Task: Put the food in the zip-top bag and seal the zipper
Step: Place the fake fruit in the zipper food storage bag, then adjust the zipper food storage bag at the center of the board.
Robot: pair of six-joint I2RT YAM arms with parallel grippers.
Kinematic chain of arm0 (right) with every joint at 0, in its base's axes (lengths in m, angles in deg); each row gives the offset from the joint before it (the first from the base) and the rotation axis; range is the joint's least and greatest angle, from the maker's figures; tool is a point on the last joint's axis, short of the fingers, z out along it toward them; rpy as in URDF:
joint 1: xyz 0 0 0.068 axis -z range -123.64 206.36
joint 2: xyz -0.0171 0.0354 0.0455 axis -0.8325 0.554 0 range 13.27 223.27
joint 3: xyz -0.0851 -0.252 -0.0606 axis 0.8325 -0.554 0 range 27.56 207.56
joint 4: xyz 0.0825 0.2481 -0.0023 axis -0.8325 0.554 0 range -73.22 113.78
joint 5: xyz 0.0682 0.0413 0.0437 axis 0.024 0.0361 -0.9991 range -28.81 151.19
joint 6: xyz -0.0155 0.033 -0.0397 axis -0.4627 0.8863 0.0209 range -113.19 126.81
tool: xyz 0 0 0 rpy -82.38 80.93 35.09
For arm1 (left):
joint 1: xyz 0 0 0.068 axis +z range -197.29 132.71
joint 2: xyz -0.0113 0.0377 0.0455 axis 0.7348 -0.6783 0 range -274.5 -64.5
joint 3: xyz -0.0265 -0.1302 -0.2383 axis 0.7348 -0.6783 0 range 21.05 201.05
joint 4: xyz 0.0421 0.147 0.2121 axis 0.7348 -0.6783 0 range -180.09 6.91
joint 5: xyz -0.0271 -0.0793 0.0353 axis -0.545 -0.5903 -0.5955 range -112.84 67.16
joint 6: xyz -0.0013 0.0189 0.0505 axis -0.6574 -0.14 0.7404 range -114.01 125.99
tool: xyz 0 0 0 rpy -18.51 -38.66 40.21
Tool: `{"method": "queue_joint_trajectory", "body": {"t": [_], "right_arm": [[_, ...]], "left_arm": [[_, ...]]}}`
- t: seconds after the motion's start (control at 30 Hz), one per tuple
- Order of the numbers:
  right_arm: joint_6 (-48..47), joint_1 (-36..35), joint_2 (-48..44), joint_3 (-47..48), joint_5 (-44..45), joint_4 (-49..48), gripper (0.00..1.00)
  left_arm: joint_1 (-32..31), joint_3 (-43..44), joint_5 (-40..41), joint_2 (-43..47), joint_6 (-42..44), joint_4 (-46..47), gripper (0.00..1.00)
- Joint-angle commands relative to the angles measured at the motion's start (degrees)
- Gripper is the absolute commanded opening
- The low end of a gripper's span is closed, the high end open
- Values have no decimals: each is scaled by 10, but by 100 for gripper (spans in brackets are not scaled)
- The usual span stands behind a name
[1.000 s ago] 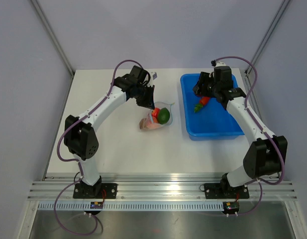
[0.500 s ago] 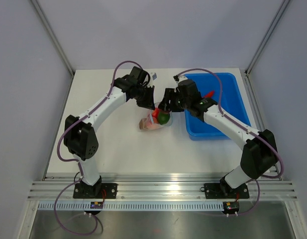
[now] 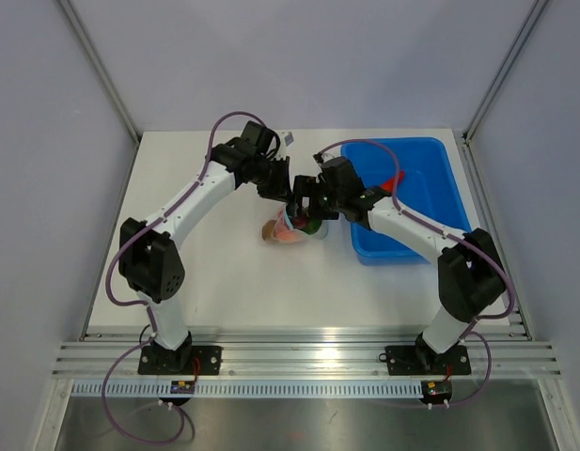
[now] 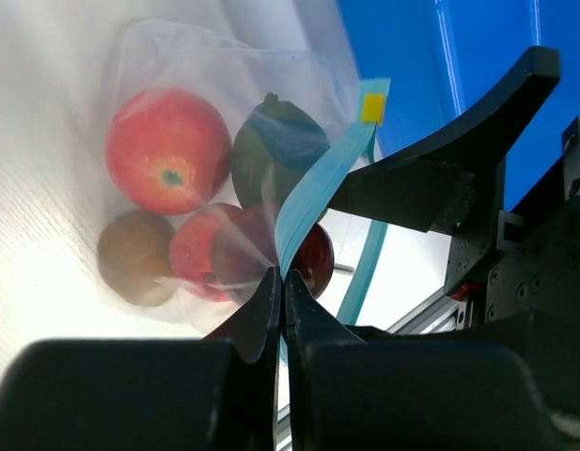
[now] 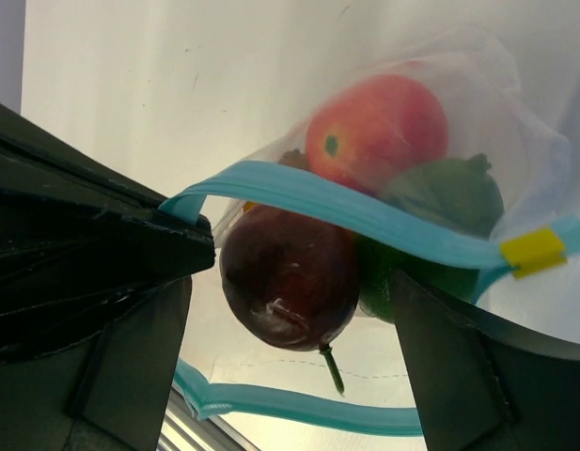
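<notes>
**Bag mouth held open while a dark red fruit goes in**

Closest to the arm bases, the zip-top bag lies on the white table with its mouth turned away toward the two grippers. Through the clear film the left wrist view shows food already inside: a red-pink round, a green round and a brown round, bunched together at the bag's closed end.

Just beyond them, the left gripper is pinched tight on the upper lip of the zipper. It lifts that teal strip clear of the lower lip, which sags below, so the mouth gapes enough to take a piece of food. The yellow slider tab sits at the far end of the lifted strip, and the seal is not yet made.

The right gripper reaches into this opening from the tray side. Its fingers stand wide apart on either side of the dark red fruit, with a visible gap at one finger. I judge the fruit to be let go, or about to be. It sits between the two lips, against the food already inside. Whether it has settled fully past the strip cannot be told.

Farthest off is the blue tray, just beside the bag. An orange-red piece lies toward its far end, probably the carrot, so by my reading at least one more item has to be loaded before the zipper can be closed.
</notes>
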Motion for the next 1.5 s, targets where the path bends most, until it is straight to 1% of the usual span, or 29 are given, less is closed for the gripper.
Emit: {"method": "queue_joint_trajectory", "body": {"t": [0.0,0.07,0.13,0.17,0.2,0.23,0.27,0.33,0.47,0.67,0.77,0.8,0.93,1.03,1.07,1.2,1.3,1.33,1.4,1.43,1.47], "right_arm": [[-4,-10,-28,1,-20,-62,94],[-18,-10,-50,-10,-6,-56,94],[-31,-9,-65,-13,28,-41,93],[-32,-9,-84,-18,40,-28,90],[-32,-8,-92,-24,71,-25,87],[-26,-7,-101,-28,92,-20,83],[-22,-1,-118,-38,122,-11,76],[-5,9,-124,-42,144,17,69],[3,31,-100,-31,139,67,67],[4,31,-71,-33,127,78,66],[-2,30,-65,-33,106,64,62],[-4,30,-64,-32,105,60,61],[-10,31,-40,-22,109,59,53],[-5,30,-28,-22,109,52,41],[-3,30,-29,-22,115,53,27],[9,30,-49,-19,122,64,1],[30,30,-76,-19,98,65,0],[39,30,-85,-12,80,73,0],[74,25,-83,10,78,99,0],[92,17,-72,43,99,149,0],[107,14,-65,57,101,171,0]], "left_arm": [[0,31,-35,30,-5,18,0],[4,31,-38,28,-6,19,0],[6,31,-40,28,-4,18,0],[8,31,-40,28,-2,17,0],[9,30,-39,31,0,17,0],[14,29,-39,31,1,17,0],[16,27,-40,33,2,17,0],[22,27,-41,33,7,13,0],[26,24,-43,37,12,10,0],[28,11,-43,49,10,14,0],[29,10,-44,52,11,14,0],[29,10,-43,54,11,14,0],[29,11,-45,55,10,13,0],[29,9,-47,59,12,12,0],[30,6,-45,61,13,12,0],[33,-11,-37,66,21,11,0],[33,-24,-16,65,34,17,0],[33,-23,-12,61,45,14,0],[33,-13,-7,55,53,7,0],[33,-7,-8,53,60,-1,12],[33,-4,-12,53,68,-2,22]]}}
